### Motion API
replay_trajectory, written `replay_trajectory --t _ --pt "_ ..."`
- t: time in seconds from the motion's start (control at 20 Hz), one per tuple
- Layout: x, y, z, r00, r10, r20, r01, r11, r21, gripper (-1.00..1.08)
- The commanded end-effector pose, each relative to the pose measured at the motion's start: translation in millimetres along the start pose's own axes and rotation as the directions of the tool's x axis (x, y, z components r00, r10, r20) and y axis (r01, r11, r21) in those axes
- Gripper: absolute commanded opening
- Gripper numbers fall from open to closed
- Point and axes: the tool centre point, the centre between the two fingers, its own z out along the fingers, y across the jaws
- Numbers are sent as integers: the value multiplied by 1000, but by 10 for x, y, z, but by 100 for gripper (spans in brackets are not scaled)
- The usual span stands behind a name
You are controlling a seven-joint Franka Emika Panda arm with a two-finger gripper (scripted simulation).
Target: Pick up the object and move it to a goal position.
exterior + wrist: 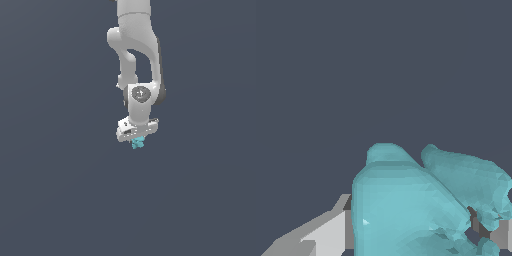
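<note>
Hanging below white arm, gripper point(138, 141) fingers point(331, 232) clamped on turquoise object point(138, 143); lumpy object fills gap between fingers, bulging beyond their tips in wrist view point(406, 205).

Open grey floor point(55, 200) lies all around the gripper point(138, 142), nothing standing on it on either side of the exterior view. The only thing close is the object point(138, 144) itself, filling the gap between the fingers point(326, 232) in the wrist view.
</note>
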Motion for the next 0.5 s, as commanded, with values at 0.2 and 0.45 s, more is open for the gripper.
replay_trajectory --t 0.2,0.45 --pt "0 2 -2 1000 0 0 0 1000 0 -100" --pt "30 -20 -99 1000 0 0 0 1000 0 -100"
